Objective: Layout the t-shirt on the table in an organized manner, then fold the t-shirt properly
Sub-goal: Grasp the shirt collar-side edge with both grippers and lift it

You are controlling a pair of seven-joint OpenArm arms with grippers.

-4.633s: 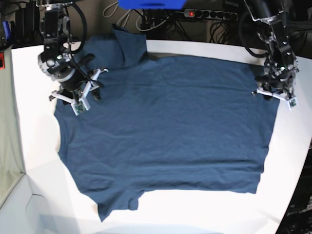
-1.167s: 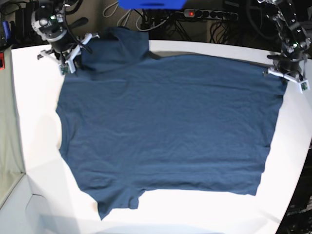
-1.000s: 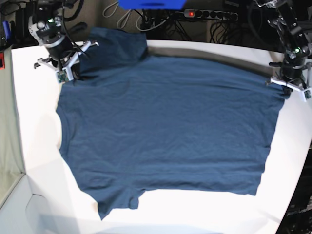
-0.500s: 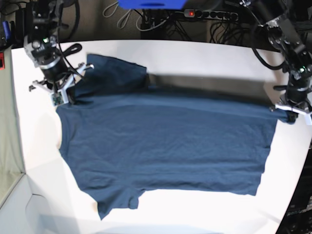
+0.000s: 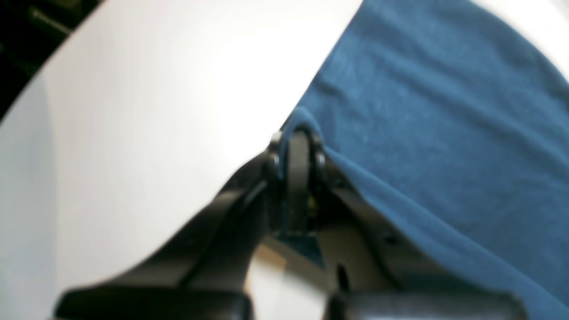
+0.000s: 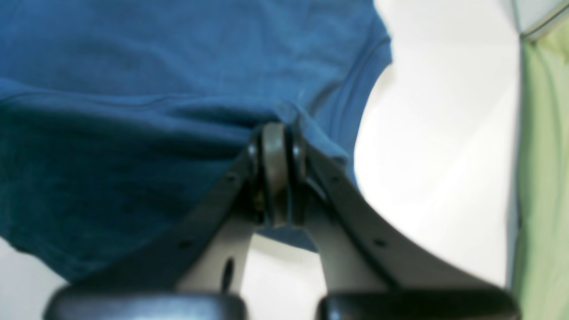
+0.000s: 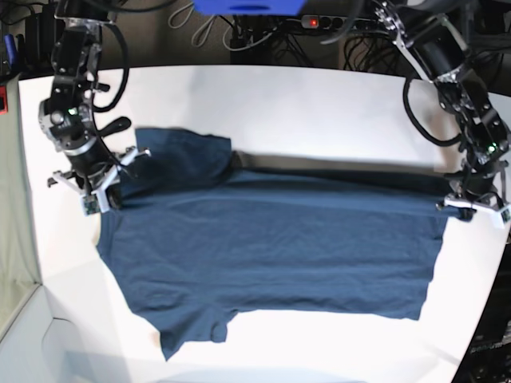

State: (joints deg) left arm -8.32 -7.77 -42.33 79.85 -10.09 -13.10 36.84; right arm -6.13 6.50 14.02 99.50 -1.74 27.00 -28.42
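The dark navy t-shirt lies on the white table, its far edge lifted and carried over the rest of the cloth. In the base view my right gripper is at the shirt's left corner beside a sleeve, and my left gripper is at the right corner. The right wrist view shows the right gripper shut on a bunched fold of the t-shirt. In the left wrist view the left gripper is shut on the edge of the t-shirt.
Behind the table lie a power strip with a red light, cables and a blue object. A pale green surface borders the table on the left. The table's curved edge runs close to my left gripper.
Both grippers have moved toward the near side, dragging the shirt's far edge with them. The far strip of table is now bare and the shirt covers less depth.
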